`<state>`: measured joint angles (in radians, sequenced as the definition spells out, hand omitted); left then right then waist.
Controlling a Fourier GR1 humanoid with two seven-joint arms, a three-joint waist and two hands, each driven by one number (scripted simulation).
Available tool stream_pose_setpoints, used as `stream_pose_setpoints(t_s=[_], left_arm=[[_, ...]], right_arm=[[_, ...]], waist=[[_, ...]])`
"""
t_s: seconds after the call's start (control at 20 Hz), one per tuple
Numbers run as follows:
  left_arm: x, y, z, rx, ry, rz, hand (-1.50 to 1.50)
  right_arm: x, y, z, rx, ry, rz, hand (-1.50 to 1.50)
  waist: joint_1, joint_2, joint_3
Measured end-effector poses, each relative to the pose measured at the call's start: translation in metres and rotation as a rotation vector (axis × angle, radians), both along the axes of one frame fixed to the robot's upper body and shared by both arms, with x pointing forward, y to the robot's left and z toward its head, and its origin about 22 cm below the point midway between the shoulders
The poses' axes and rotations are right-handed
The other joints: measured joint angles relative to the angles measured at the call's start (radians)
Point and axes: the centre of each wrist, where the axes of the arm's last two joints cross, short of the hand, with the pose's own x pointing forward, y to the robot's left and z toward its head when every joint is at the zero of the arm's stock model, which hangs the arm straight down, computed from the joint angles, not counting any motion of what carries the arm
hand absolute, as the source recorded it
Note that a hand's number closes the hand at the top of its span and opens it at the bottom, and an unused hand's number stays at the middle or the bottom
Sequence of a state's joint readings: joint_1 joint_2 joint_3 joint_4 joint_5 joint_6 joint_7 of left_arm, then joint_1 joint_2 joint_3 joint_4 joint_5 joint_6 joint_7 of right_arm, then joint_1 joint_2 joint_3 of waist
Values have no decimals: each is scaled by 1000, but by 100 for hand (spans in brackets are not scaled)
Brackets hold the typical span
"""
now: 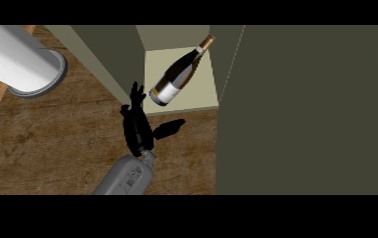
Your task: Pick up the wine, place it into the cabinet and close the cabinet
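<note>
The wine bottle [177, 74], dark glass with a white label and a gold cap, lies at a slant on the pale shelf of the open cabinet [201, 94], neck toward the upper right. Its label end reaches the shelf's front left corner. My left hand [137, 124] is just below and left of the bottle, with straight fingers pointing up along the lower edge of the cabinet's left door [103, 57] and the thumb spread to the right. It holds nothing. My right hand does not show.
A wide dark olive panel [295, 107] fills the view's right side, beside the cabinet opening. A large white cylinder with a grey rim [26, 62] lies at the upper left. Brown wooden counter [66, 142] spreads below.
</note>
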<state>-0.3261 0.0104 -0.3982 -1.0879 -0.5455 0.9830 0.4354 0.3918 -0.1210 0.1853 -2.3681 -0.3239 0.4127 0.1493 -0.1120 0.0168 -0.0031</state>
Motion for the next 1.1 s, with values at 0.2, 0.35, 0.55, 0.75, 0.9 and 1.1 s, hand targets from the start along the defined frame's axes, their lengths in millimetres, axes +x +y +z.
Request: stream_pose_setpoints(t_s=[0.2,0.35,0.55,0.75,0.9,1.1], left_arm=[[10,-9,10,-86,15,4,-150],[12,-13,17,-147,14,-1,-150],[11,-18,25,-226,18,-28,-150],[14,-34,51,-261,-89,-150,-150],[24,-41,80,-272,-243,-246,-150],[27,-41,93,-307,-339,-366,-150]], right_arm=[[0,0,1,7,-1,-11,-150],[0,0,0,9,3,-19,-150],[-1,-1,0,15,8,-29,-150],[-2,-2,-1,18,12,-41,-150],[-3,-1,0,20,21,-50,-150],[-5,2,1,34,32,-64,-150]], waist=[[9,4,-7],[19,6,-10],[30,4,-13],[40,-3,-11],[51,-8,-6],[71,-12,-2]])
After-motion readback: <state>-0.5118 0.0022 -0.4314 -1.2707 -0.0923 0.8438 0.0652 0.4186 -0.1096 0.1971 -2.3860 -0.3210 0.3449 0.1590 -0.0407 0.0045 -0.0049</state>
